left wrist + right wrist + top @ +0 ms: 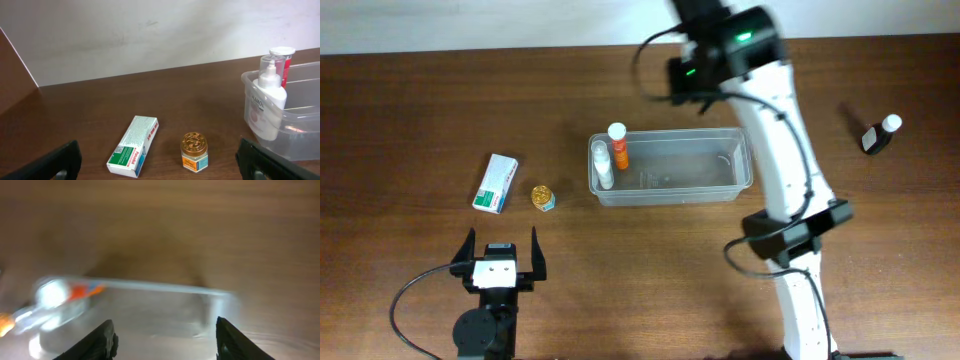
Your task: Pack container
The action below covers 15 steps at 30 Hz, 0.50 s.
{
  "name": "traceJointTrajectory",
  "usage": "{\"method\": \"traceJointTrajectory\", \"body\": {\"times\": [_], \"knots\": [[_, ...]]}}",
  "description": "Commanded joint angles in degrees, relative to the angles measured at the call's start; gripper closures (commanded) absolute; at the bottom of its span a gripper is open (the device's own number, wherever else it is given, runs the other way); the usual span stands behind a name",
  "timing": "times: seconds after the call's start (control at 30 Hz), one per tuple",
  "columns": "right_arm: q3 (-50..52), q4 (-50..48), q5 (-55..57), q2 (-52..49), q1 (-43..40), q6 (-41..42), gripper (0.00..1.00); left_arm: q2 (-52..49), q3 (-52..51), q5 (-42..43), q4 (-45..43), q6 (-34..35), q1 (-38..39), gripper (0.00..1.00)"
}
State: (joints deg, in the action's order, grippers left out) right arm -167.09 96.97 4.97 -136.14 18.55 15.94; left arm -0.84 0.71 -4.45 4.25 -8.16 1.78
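Observation:
The clear plastic container (670,168) lies at the table's middle. At its left end stand a white pump bottle (603,166) and an orange bottle with a white cap (617,146). My right gripper (692,80) hovers above the container's far side, open and empty. Its blurred wrist view looks down into the container (150,315) between the fingers (162,340). My left gripper (500,255) is open and empty near the front edge. Its wrist view (160,165) faces a white and green box (134,146), a small gold-lidded jar (193,151) and the container's end (300,125).
The box (496,183) and the jar (542,197) lie left of the container. A dark bottle with a white cap (880,134) stands upright at the far right. The right arm crosses above the container's right end.

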Motion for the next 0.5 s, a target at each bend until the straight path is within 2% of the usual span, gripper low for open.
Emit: {"method": "traceJointTrajectory", "body": {"times": [0.0, 0.23, 0.3, 0.4, 0.47], "knots": [[-1.0, 0.4, 3.7, 1.5, -6.6, -0.6, 0.42, 0.5, -0.2, 0.6, 0.1, -1.0, -0.3, 0.01], [1.0, 0.4, 3.1, 1.5, -20.9, -2.6, 0.40, 0.5, -0.2, 0.6, 0.1, -1.0, -0.3, 0.01], [1.3, 0.4, 0.6, 1.5, -24.5, -6.7, 0.35, 0.5, -0.2, 0.6, 0.1, -1.0, -0.3, 0.01], [2.6, 0.4, -5.5, 1.5, -30.4, -16.7, 0.20, 0.5, -0.2, 0.6, 0.1, -1.0, -0.3, 0.01], [4.2, 0.4, -5.6, 1.5, -32.5, -19.7, 0.16, 0.5, -0.2, 0.6, 0.1, -1.0, -0.3, 0.01]]}}
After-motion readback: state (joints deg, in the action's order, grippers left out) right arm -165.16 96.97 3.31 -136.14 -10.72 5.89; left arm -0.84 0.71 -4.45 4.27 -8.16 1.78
